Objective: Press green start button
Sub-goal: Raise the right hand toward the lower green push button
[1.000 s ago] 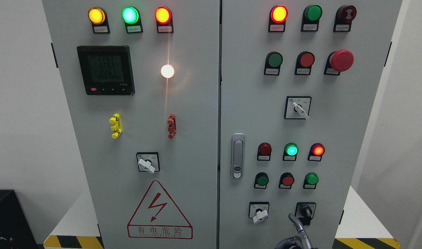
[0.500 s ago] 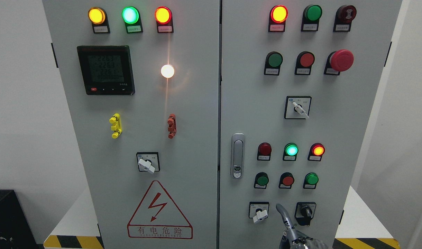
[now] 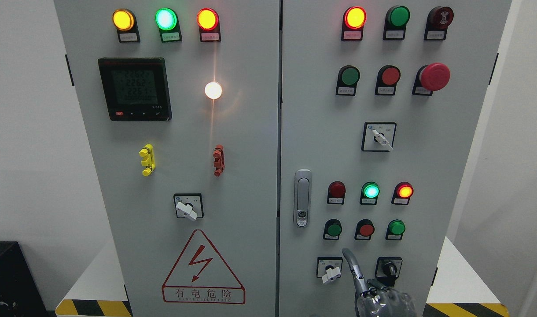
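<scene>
Right hand (image 3: 380,299) low at panel's bottom edge, index finger (image 3: 351,264) out, other fingers curled, holding nothing. Green start button (image 3: 334,229) just above-left of fingertip, untouched. Red button (image 3: 365,229) just above-right — slight rightward drift risks pressing that.

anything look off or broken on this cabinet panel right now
Nothing looks damaged or askew. The lamps, buttons and switches on the cabinet sit in neat rows and the door handle lies flush. The white lamp throws a glare streak, which seems to be only lens flare. The right hand points one finger upward.
</scene>
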